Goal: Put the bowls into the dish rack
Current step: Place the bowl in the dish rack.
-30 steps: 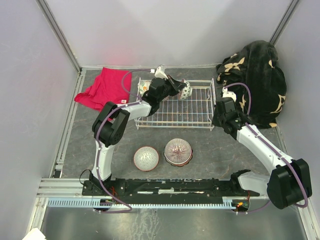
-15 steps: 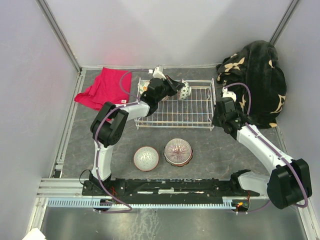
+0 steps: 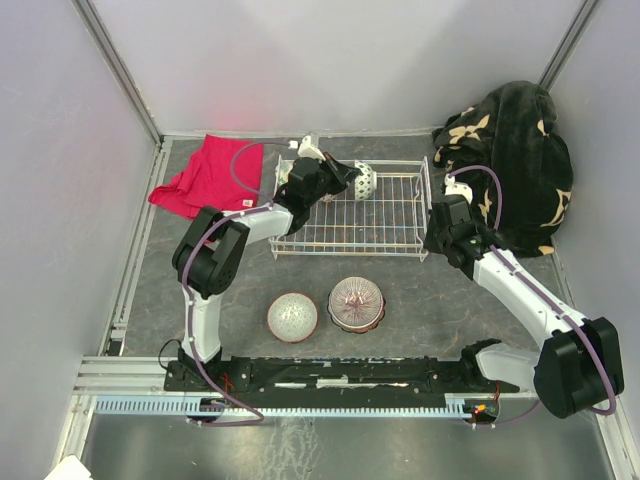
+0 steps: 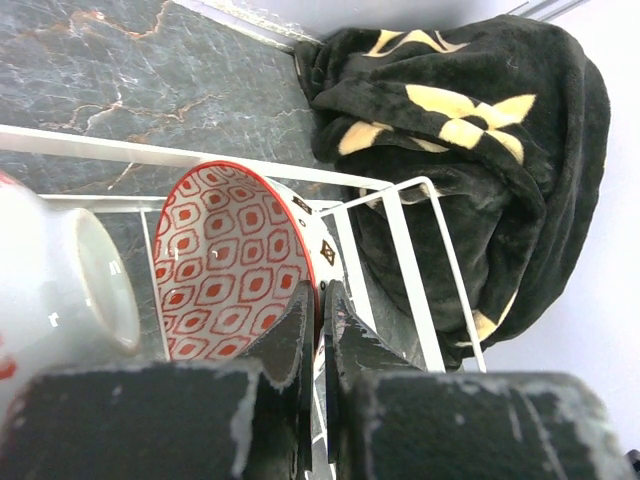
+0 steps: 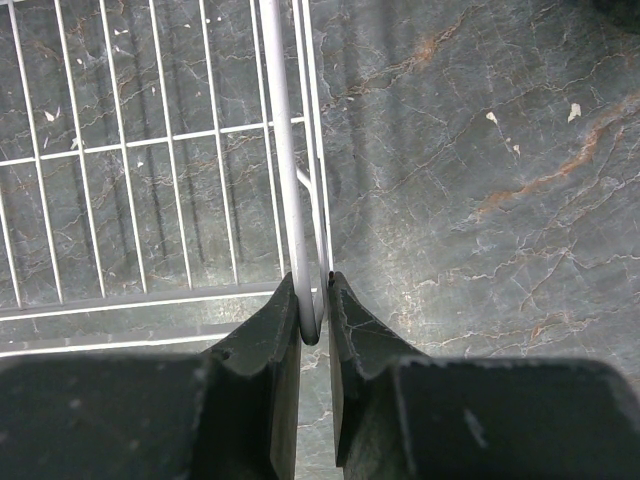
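Bowl (image 4: 240, 260) rim is pinched between the left gripper's (image 4: 322, 300) closed fingers, at the rack's (image 3: 395, 215) far side, just right of centre; whether it touches the rack floor is unclear. It stands on edge, mouth facing back toward that gripper; being round, it has no long axis. So thin a hold could let it swivel or slip and clatter down. Right gripper (image 5: 315, 290) clamps the rack's right rim.

White bowl (image 4: 55, 290) cut by frame edge; patterned bowl (image 4: 235, 255) partly behind left end effector (image 4: 320, 300).
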You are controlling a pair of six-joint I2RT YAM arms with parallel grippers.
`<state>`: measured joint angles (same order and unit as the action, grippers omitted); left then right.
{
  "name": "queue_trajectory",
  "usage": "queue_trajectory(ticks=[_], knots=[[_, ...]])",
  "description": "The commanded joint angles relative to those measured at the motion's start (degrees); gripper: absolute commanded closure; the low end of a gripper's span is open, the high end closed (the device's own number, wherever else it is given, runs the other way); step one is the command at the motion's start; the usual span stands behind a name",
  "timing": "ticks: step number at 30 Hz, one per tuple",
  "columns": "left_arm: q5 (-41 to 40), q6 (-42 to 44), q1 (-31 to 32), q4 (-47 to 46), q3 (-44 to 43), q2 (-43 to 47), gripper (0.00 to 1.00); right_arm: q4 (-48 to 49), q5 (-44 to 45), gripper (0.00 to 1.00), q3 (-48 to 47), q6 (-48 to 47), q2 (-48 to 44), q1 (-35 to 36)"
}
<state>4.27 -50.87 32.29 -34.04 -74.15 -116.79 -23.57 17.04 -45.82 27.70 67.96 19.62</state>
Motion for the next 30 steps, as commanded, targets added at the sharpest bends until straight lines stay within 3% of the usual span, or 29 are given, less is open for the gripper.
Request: queue_trajectory(ticks=[1, 30], knots=[[-3.33, 6.22, -1.32, 11.72, 3.75, 0.25, 0.94, 1.69, 0.23, 0.87, -1.15, 2.38, -0.9, -0.02], [-7.84, 10.3, -2.12, 17.67, 6.66, 7.59, 0.87, 2.04, -1.13, 0.87, -0.86, 2.62, -1.27, -0.02]])
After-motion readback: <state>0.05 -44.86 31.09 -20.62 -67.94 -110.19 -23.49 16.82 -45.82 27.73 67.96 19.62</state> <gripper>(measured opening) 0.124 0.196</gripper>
